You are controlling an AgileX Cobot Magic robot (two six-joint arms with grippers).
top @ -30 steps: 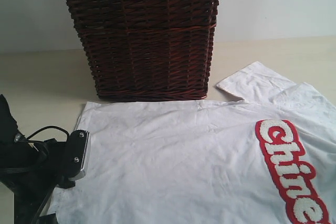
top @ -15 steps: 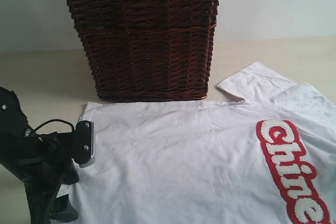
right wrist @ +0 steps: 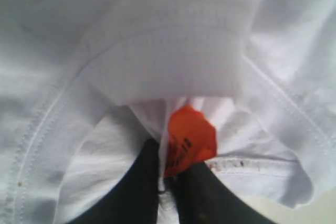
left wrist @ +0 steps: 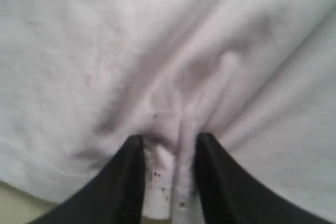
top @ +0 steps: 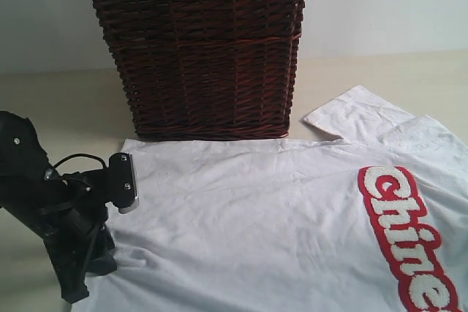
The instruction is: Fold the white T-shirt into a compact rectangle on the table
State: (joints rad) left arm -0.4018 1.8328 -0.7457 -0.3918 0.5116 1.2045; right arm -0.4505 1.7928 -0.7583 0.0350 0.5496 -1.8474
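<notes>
Fabric of white T-shirt (top: 278, 210) pinched in left claw (left wrist: 170, 139); right claw (right wrist: 170, 156) clamps collar (right wrist: 173, 61).

Across the top of my exterior view runs a plain pale bluish-white wall (top: 380, 5), evenly and softly lit. In the upper centre, a tall dark brown woven wicker basket (top: 205, 56) stands against it on the smooth cream table (top: 66, 100).

The white T-shirt (top: 256, 217) is matt cloth (lettering (top: 402, 231) fuzzy), the basket (top: 197, 49) rough wicker, the table (top: 58, 100) smooth.
</notes>
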